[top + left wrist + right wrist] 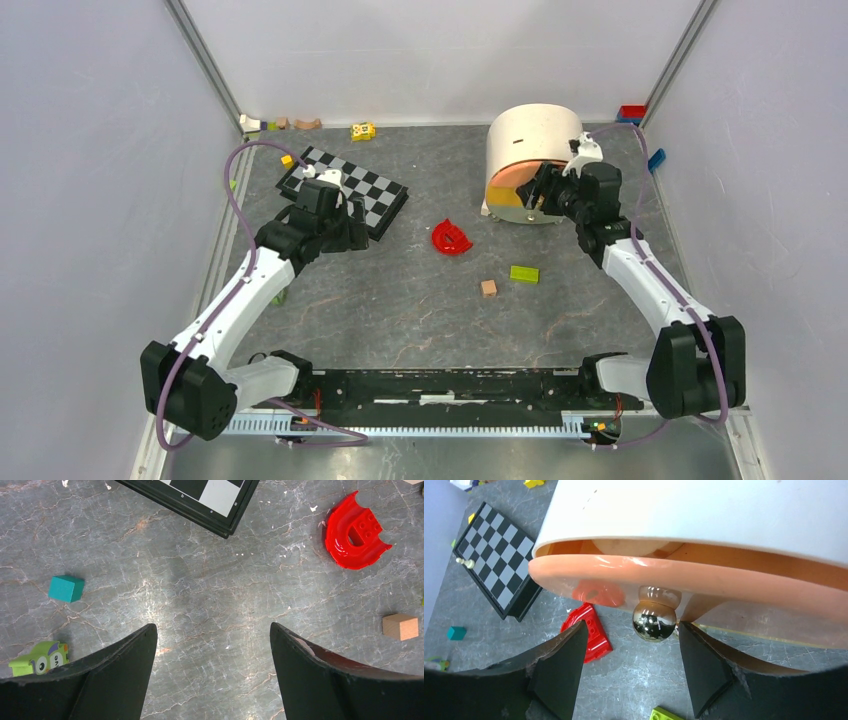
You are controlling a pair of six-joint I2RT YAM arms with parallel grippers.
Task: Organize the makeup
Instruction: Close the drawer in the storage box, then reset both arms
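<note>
The round white case (pixel 530 130) lies on its side near the far right corner of the bench (pixel 420 320). Its peach drawer (pixel 749 587) is a little pulled out; what is inside I cannot tell. The right claw (pixel 632 635) is spread, with the shiny knob (pixel 653 621) of the drawer between its fingers but not pinched. The left claw (pixel 212 630) is spread too, over bare bench beside the chessboard (pixel 345 188). The red curved piece (pixel 451 237) lies near the middle.

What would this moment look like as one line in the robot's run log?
left gripper: open, above table near chessboard | right gripper: open, framing shiny knob on white round case, not gripped
</note>
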